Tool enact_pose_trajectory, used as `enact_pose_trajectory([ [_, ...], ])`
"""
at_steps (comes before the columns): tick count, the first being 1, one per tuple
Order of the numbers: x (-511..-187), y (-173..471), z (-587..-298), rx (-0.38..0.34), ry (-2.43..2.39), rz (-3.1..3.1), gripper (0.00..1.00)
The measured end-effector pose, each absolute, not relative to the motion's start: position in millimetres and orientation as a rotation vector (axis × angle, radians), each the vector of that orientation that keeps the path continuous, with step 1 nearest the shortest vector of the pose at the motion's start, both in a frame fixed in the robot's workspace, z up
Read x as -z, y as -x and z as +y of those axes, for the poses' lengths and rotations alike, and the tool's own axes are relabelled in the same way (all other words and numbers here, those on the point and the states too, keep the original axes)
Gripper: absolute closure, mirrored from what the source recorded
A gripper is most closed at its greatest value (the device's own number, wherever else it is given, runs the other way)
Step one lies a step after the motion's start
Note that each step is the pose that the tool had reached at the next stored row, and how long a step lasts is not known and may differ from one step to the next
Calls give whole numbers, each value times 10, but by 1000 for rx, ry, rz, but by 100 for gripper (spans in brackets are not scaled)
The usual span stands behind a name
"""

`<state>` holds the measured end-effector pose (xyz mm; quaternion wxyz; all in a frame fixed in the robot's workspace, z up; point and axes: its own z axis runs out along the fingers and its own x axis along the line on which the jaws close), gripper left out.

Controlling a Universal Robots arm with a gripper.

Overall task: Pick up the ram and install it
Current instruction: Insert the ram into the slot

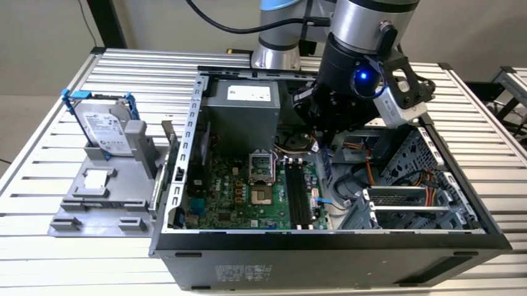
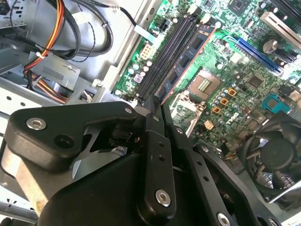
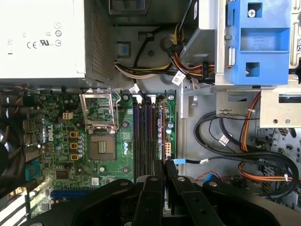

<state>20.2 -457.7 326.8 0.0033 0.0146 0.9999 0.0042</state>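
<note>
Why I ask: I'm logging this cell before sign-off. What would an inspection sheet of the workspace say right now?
Surface: slatted metal table, carrying an open PC case.
Job's things: ram held in the claw, above the motherboard next to the black slots; cannot tell whether it is seated.
Clutter: hard drive upright in a grey stand, outside the case on the exterior view's left.
Grippers: claw shut on the ram, inside the case.
Cables: orange, red and black bundle in the case beside the board; black cable running to the arm.
Surroundings: a second slatted table at the exterior view's right.
</note>
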Motion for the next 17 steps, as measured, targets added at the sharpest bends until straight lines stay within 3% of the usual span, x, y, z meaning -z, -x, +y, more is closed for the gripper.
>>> enact_pose_trajectory([
  [17, -3087, -201, -4564, -9, -46, 3138, 100],
])
